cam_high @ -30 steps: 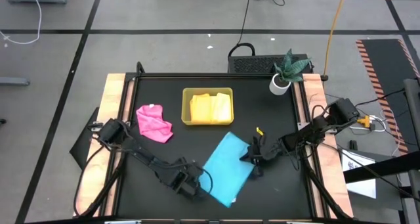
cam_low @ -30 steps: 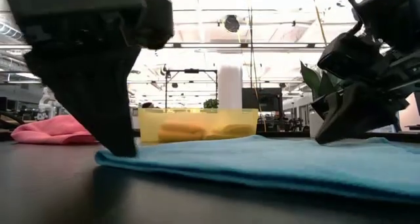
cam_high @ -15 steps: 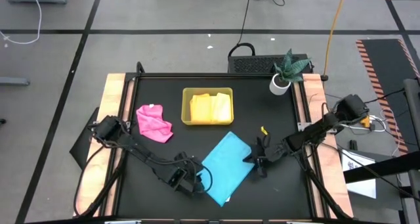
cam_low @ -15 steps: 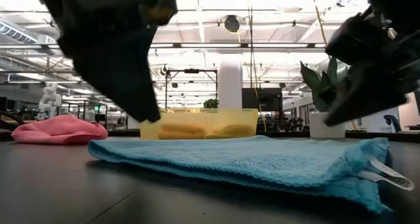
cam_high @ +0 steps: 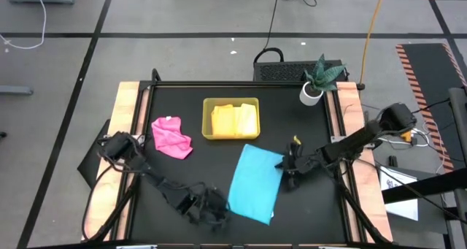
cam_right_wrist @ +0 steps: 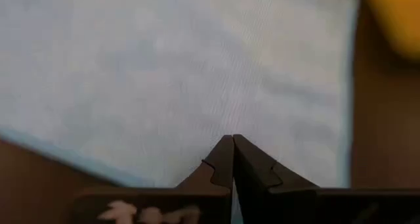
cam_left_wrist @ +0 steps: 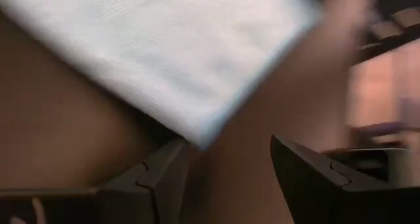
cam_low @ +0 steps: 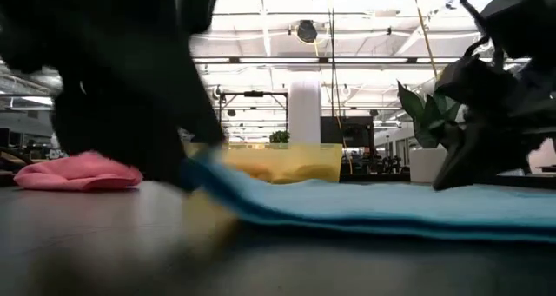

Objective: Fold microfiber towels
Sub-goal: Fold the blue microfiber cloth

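Black counter (cam_high: 182, 172) first, and spread across it between the two claws lies the sky blue towel (cam_high: 254, 183), folded into a broad rectangle, its end by the left claw raised off the counter. Beyond both claws sits the yellow-green tray (cam_high: 206, 117) with the yellow towel (cam_high: 235, 120) folded inside, and the pink towel (cam_high: 171, 137) is crumpled well off to the left claw's far side.

Left claw (cam_left_wrist: 226, 165) hovers just at the blue towel's near corner, fingers apart and nothing between them. Right claw (cam_right_wrist: 231, 159) is pressed together at the towel's opposite edge; whether cloth is pinched in that tip, I can't tell.

Here's the danger: if the left claw closes short of that corner, it grabs only air or a single layer, and the fold peels open. If the right claw pulls while the left is still loose, the whole rectangle may slide and skew instead of folding. A drag toward the tray could also bunch the soft cloth.
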Available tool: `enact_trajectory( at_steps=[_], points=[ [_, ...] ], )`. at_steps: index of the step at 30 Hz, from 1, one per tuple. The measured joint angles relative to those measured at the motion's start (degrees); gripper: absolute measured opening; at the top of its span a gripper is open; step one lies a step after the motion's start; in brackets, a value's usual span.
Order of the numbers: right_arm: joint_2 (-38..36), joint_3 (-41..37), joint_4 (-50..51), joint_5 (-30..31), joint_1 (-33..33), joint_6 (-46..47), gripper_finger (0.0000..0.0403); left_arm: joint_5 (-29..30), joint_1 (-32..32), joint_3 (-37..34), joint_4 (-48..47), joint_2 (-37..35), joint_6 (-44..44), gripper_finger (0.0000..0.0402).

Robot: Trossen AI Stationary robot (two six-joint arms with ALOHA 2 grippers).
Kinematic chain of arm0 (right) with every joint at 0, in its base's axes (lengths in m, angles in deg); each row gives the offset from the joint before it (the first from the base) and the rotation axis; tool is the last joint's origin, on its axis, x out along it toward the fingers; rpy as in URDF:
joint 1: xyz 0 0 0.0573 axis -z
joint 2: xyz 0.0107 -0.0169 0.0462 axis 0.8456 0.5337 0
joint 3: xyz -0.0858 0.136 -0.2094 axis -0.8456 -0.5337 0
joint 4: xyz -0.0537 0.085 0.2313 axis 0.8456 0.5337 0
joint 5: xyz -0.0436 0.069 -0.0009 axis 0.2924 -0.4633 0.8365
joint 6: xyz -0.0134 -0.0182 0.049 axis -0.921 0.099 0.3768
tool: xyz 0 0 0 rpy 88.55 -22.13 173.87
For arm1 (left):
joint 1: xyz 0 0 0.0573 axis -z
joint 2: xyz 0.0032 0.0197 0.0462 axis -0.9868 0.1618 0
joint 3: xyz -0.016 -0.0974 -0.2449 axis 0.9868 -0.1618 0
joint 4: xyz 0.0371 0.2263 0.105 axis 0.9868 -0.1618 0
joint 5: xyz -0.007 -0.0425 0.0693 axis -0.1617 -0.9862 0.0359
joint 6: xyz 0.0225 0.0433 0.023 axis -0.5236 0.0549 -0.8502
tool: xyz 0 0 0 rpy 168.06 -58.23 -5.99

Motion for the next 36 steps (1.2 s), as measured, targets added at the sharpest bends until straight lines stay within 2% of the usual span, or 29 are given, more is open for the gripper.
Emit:
enact_trajectory(
  at_steps=[4,8,12,16,19,22,27,31,34,36],
  points=[
    [-8.1,0.1,0.8,0.0,0.6,-1.0,0.0000,4.6,1.9,1.5,6.4,0.0,-4.7,0.0218],
    [-12.4,0.1,0.6,-3.3,-0.9,4.2,0.0000,9.1,1.9,2.0,6.4,0.0,-8.7,0.0218],
    [-10.6,0.2,0.6,-3.7,-3.7,7.7,0.0000,9.8,0.0,2.1,6.2,0.0,-11.2,0.0218],
    [-6.3,0.1,0.8,5.2,-5.7,9.2,0.0000,10.9,-1.8,2.1,7.0,0.0,-16.7,0.0218],
    [-4.3,0.2,3.8,10.9,-4.8,12.0,0.0000,10.4,-3.9,2.1,5.5,0.0,-19.4,0.0218],
    [-2.9,0.1,8.4,12.1,-2.7,15.0,0.0000,9.4,-5.7,1.6,3.0,0.8,-17.3,0.0218],
    [-1.8,-2.4,8.3,13.1,1.8,15.5,0.0000,7.7,-6.2,1.2,0.5,3.4,-12.9,0.0218],
    [-4.4,-4.2,8.8,15.4,4.5,9.7,0.0000,7.3,-4.8,1.1,9.0,7.3,-9.7,0.0218],
    [-7.9,-4.2,9.0,13.3,5.2,3.1,0.0000,5.9,-3.1,1.2,20.7,10.1,-9.4,0.0218],
    [-10.4,-4.2,7.5,11.5,5.2,0.5,0.0000,5.8,-2.0,1.2,24.8,10.6,-10.9,0.0218]
  ],
)
